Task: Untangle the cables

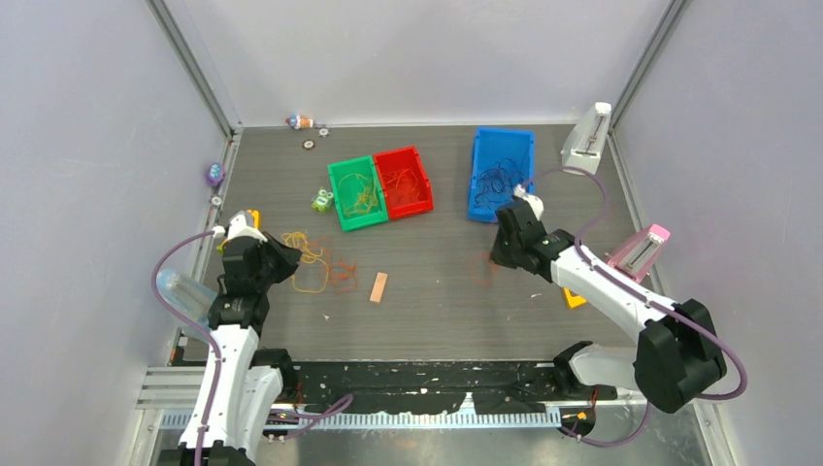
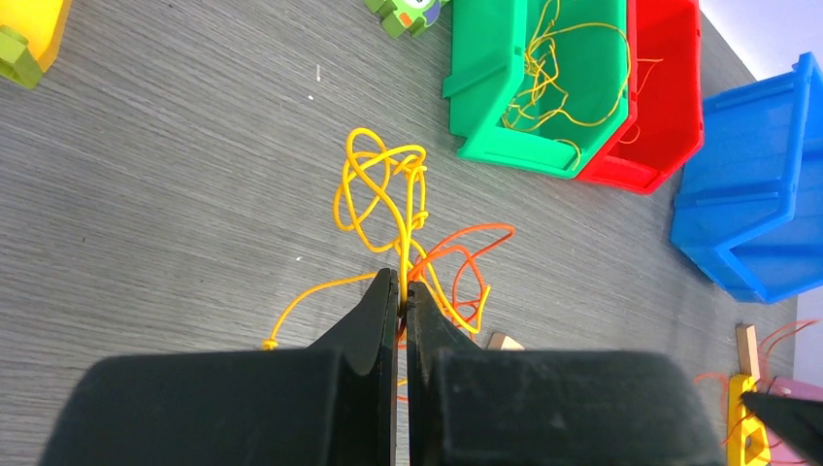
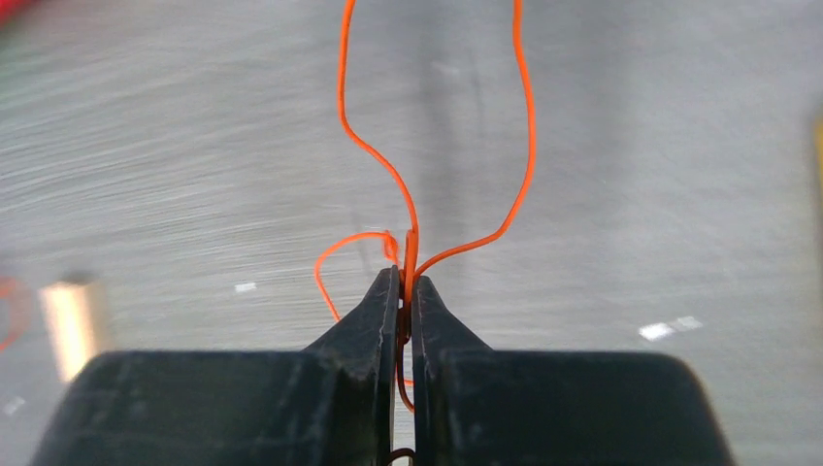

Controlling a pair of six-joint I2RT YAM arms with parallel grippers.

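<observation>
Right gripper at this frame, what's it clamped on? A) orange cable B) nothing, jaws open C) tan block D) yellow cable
A: the right wrist view shows the right gripper shut on a strand of the orange cable, whose loops run on ahead of it.

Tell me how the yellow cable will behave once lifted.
Likely floppy: the yellow cable lies in loose loops, so it should dangle from the left pincer. Probably light, being so thin. It may drag the orange cable crossing it.
</observation>
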